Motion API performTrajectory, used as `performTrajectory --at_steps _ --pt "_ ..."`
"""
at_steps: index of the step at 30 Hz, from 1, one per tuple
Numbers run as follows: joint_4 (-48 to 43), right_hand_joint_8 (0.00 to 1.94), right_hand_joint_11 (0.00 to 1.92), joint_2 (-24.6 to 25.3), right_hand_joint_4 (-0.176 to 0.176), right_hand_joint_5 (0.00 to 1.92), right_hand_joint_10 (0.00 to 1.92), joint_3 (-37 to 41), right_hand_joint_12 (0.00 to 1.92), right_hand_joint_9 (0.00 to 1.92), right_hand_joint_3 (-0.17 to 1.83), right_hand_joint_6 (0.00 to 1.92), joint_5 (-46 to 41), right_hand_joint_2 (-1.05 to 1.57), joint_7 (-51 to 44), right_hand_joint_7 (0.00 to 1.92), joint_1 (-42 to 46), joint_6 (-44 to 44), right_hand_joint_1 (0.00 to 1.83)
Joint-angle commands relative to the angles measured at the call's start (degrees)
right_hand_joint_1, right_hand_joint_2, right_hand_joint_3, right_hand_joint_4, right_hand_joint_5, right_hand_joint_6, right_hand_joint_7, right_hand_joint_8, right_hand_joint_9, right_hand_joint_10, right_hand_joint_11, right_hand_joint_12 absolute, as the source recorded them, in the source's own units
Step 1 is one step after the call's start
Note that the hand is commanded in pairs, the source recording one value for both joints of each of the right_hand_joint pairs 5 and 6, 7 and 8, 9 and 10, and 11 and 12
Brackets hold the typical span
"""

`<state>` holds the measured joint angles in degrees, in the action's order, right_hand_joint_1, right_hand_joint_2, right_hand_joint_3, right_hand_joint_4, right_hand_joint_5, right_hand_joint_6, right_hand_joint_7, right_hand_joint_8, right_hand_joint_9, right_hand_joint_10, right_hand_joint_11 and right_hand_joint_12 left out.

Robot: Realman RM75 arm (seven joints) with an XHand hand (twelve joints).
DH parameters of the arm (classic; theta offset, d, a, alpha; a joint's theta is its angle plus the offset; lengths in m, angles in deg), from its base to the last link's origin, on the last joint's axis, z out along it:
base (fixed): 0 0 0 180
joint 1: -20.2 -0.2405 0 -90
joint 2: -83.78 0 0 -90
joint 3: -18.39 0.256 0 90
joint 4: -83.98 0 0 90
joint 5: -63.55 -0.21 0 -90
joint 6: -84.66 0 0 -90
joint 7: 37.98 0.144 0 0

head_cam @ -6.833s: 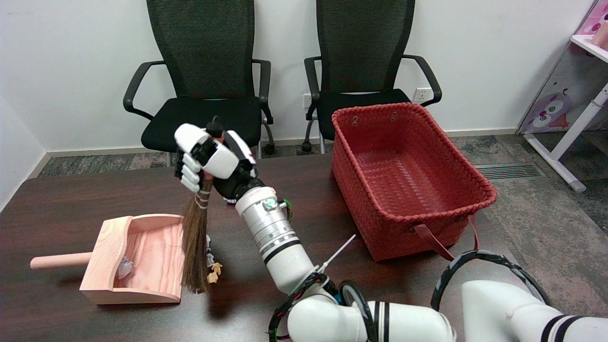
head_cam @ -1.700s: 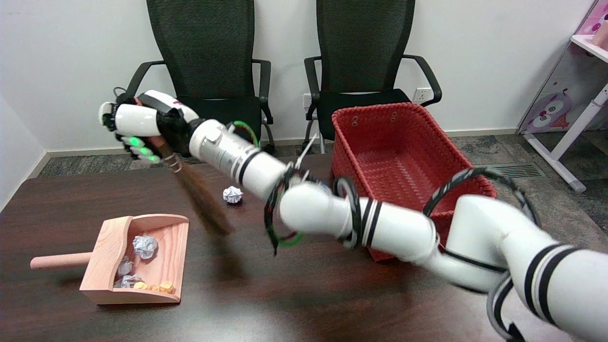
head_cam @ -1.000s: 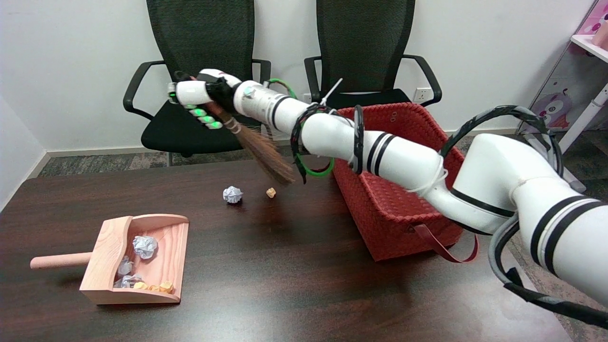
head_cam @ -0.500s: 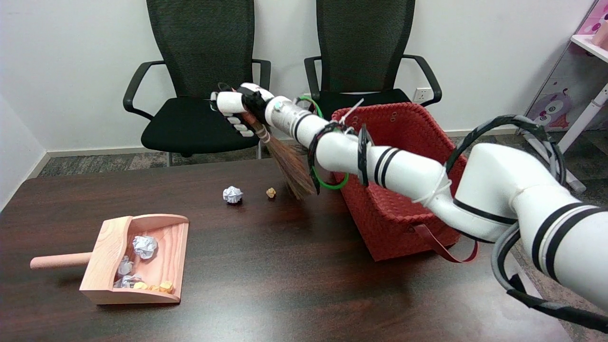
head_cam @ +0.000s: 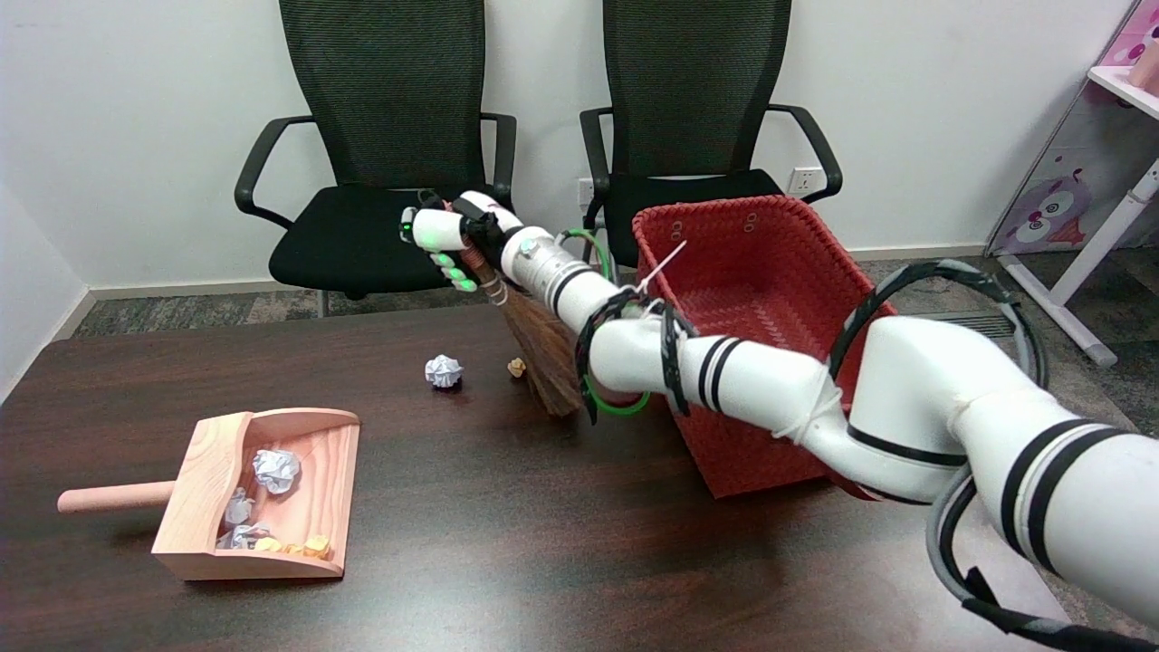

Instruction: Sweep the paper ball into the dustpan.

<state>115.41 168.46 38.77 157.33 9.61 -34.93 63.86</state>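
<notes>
While the right hand (head_cam: 450,243) is wrapping its fingers around the thin handle of the broom (head_cam: 541,349) at upper centre, the stiff brown bristles are slanting down to the dark table (head_cam: 561,543), apparently landing just right of a small tan scrap (head_cam: 516,367) so a leftward stroke can catch it. The crumpled white paper ball (head_cam: 444,370) is sitting loose just left of that scrap, well apart from the pale wooden dustpan (head_cam: 208,493) at lower left, whose open mouth is facing right, already holding crumpled scraps. A red woven basket (head_cam: 815,272) is standing right of centre.
</notes>
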Motion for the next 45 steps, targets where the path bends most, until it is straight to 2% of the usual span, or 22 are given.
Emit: performTrajectory --at_steps 1,13,21,27,33,41,45 --pt "7.06 1.92 1.92 2.33 -0.008 1.92 1.92 -2.62 1.92 1.92 1.83 1.92 2.19 0.91 5.78 1.92 5.24 -10.52 0.86" --pt "18.16 1.92 1.92 0.22 -0.008 1.92 1.92 -2.63 1.92 1.92 1.83 1.92 2.37 0.90 12.25 1.92 10.05 -11.98 0.87" --pt "29.82 1.92 1.92 -5.24 -0.009 1.92 1.92 0.64 1.92 1.92 1.72 1.92 1.71 0.97 12.26 1.92 15.06 -7.48 0.88" --pt "39.46 1.92 1.92 -9.75 -0.009 1.92 1.92 3.35 1.92 1.92 1.65 1.92 -5.34 1.03 12.72 1.92 19.21 -4.24 0.88" --pt "45.08 1.92 1.92 -11.65 -0.009 1.92 1.92 4.85 1.92 1.92 1.63 1.92 -10.36 1.05 19.29 1.92 22.17 -3.64 0.88" --pt "51.02 1.92 1.92 -12.61 -0.009 1.92 1.92 8.89 1.92 1.92 1.63 1.92 -9.82 1.05 26.39 1.92 23.05 -2.77 0.89" --pt "51.89 1.92 1.92 -12.62 -0.009 1.92 1.92 10.63 1.92 1.92 1.61 1.92 -4.53 1.07 27.53 1.92 22.16 -6.83 0.89"
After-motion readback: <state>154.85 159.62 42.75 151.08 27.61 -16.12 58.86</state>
